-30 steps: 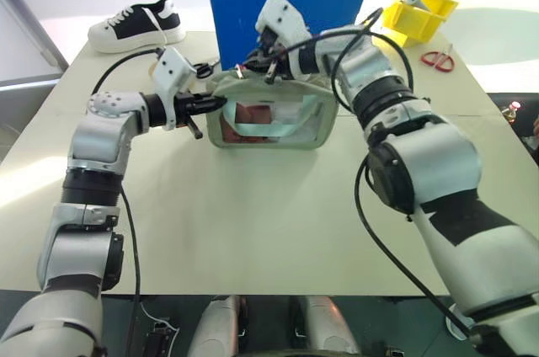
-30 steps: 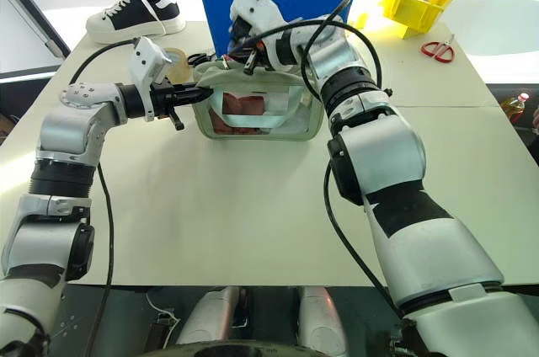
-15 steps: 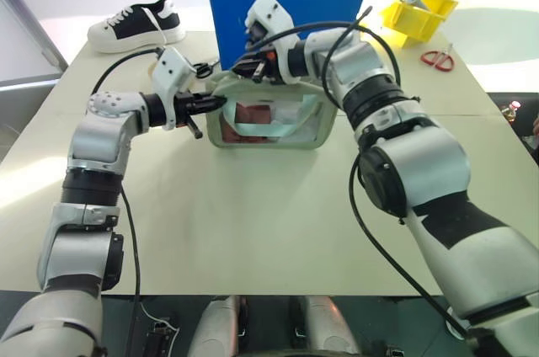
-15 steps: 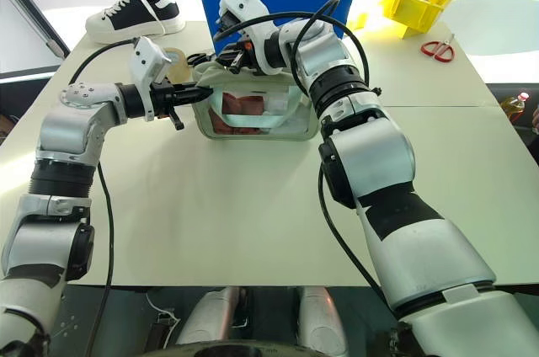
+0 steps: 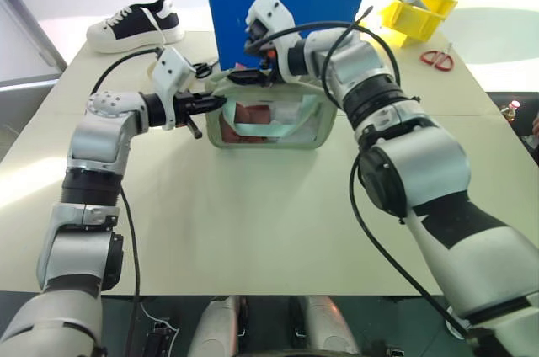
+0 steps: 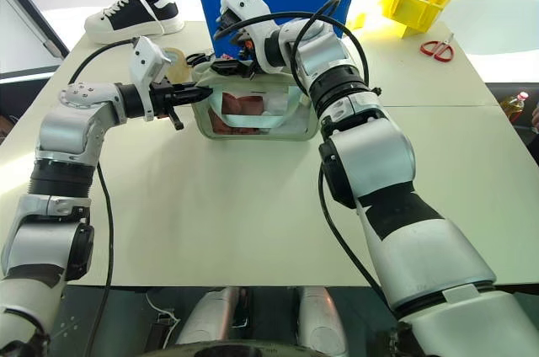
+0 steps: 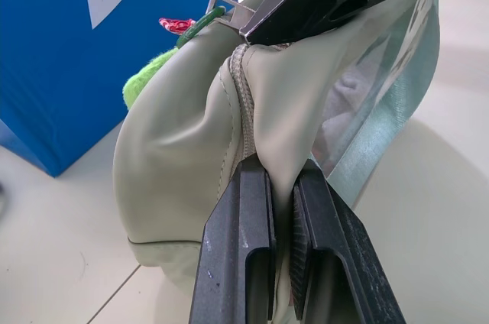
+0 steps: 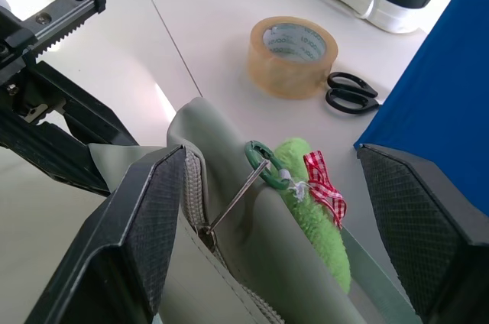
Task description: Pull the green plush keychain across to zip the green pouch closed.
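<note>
Both grippers work the green pouch (image 5: pixel 269 121): left gripper (image 7: pixel 281 209) pinches its nine-o'clock end; right gripper (image 8: pixel 260 209) gapes empty around the green plush keychain (image 8: pixel 309 202). Next likely gripping the keychain again to pull on, zip seemingly not fully closed.

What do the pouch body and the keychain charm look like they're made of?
The green pouch: matte, smooth sage fabric, maybe faux leather; it folds in soft creases where the left gripper pinches it, and it has a clear glossy plastic window. The green plush keychain: fuzzy lime pile, with a red checked ribbon bow.
</note>
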